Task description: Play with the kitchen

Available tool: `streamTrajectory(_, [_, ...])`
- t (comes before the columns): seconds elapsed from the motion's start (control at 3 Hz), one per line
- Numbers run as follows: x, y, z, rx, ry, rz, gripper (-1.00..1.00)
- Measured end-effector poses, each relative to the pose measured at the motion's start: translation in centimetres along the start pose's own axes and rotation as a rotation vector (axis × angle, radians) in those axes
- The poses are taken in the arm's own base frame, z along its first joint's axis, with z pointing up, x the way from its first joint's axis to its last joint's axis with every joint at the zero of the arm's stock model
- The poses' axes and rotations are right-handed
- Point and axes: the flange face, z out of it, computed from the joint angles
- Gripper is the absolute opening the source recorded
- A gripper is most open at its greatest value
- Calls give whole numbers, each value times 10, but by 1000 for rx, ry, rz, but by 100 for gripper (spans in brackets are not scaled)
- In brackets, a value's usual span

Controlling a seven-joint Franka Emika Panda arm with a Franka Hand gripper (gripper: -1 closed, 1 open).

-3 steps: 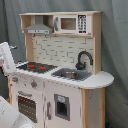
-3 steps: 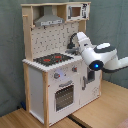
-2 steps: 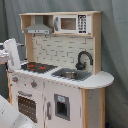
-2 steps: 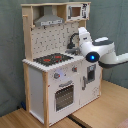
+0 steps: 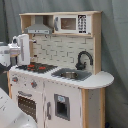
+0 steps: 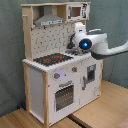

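Grey curtain hangs behind the whole scene in both exterior views; a wooden floor (image 6: 100,107) carries the kitchen (image 5: 60,75), which stands upright against that backdrop.

Fixtures noted: black stovetop (image 5: 34,67) with red burners at the first exterior view's left, grey sink (image 5: 70,75) and black faucet (image 5: 84,59) to its right, oven door (image 6: 64,96) below, hood (image 5: 39,27) and microwave (image 5: 70,23) on top, pegboard back (image 6: 52,40) between.

Arm: the gripper (image 5: 22,50) hangs over the stovetop's far left edge in the first exterior view, apart from the burners. In the second exterior view the arm's white wrist (image 6: 90,42) blocks the sink area. The jaws are apart.

Judgement: the step in hand appears to be an approach to the cooktop zone, nothing gripped as far as can be seen. The next move calls for rising level with the hood's underside, away from the knobs and oven handle.

Markings: no legible brand or writing; the microwave keypad is unreadable.
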Motion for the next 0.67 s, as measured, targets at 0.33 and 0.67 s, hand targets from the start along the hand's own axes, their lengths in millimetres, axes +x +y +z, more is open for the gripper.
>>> streamTrajectory(0.33, [22,14,26,46,-28,63,100])
streamTrajectory(0.67, [37,24,49,96,-69,134,100])
